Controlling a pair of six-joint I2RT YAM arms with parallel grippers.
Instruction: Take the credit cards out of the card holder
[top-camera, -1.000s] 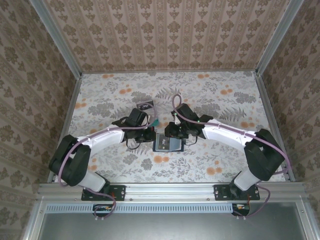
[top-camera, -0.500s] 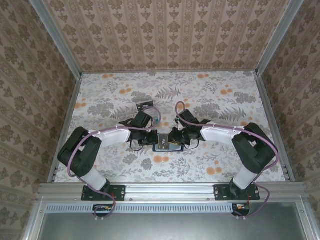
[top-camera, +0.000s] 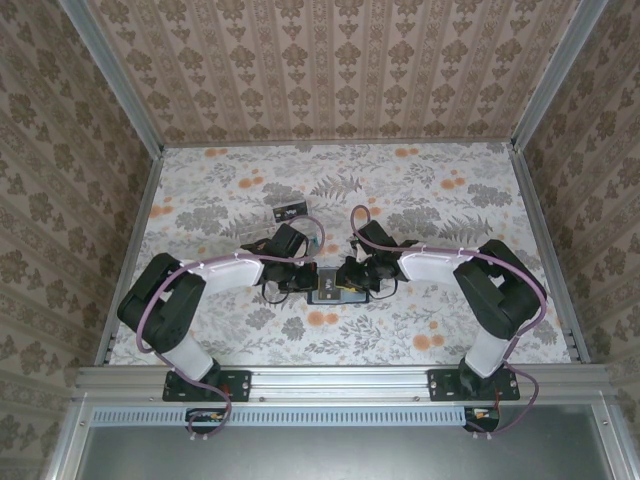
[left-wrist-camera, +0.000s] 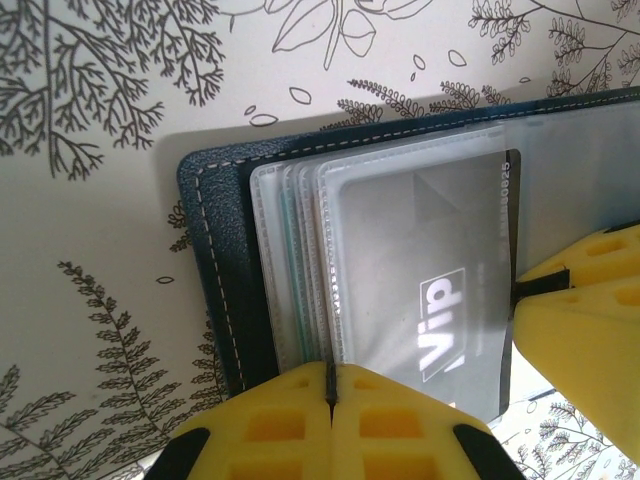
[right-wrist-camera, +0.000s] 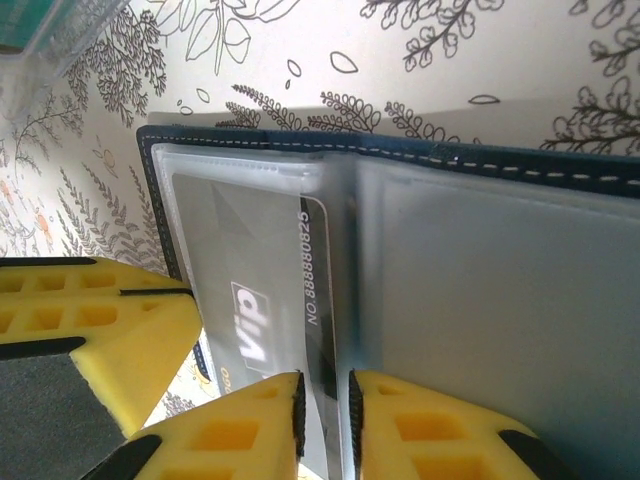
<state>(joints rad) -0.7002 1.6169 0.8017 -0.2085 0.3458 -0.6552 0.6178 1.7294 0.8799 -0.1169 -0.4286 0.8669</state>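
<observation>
Top external view showed the table (top-camera: 470, 190), covered in a floral print, with both arms reaching inward to meet at the centre of the frame. The card holder (top-camera: 330, 294) lay open and flat there, between the two wrists. The left gripper (top-camera: 300, 281) met it from the left of the frame, the right gripper (top-camera: 352, 279) from the right.

In the left wrist view, the navy cover (left-wrist-camera: 215, 260) with white stitching occupied the left of the frame, and a stack of clear plastic sleeves (left-wrist-camera: 290, 260) fanned from it. The left jaws were pressed together at the bottom edge and appeared to clamp the sleeve edges.

In the right wrist view, a grey credit card (right-wrist-camera: 245, 300) marked VIP sat in the top sleeve, its dark numbered edge protruding toward the fold. The right jaws stood partly open at the bottom of the frame, with that edge between them but not yet pinched.

Handling, as judged: the card was probably light, thin, stiff and smooth, so the grip belonged on the exposed edge, flat across both faces. The sleeves looked soft and slick. The light holder would likely lift unless restrained.
</observation>
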